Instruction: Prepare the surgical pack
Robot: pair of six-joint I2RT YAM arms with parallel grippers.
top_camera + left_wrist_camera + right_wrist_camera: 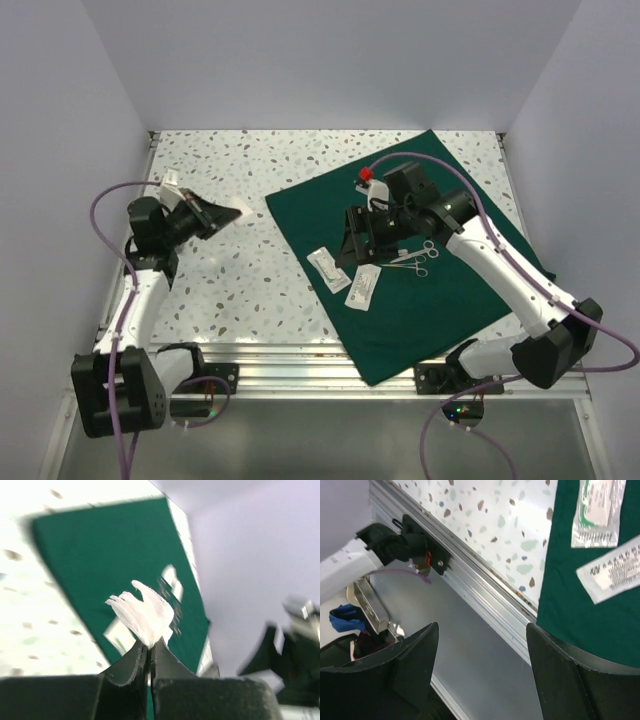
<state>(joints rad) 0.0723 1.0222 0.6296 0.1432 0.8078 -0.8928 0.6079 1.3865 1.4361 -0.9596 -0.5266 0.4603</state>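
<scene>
Across the worktop (250,290): pack laid out on the drape (440,300).
Spread flat over the right half, likely as wrapping base. Poised above its middle, right gripper (481,627), jaws wide apart around nothing, plain only from its wrist view. Held up at left over bare worktop, left gripper (148,650), pinched tight. Lying under the right gripper, two packets (325,266) and instruments (415,258), grouped centrally, probably for folding in. Pinched at left: gauze (142,612), likely bound for the drape; shown by the wrist view, not made out from above.
</scene>
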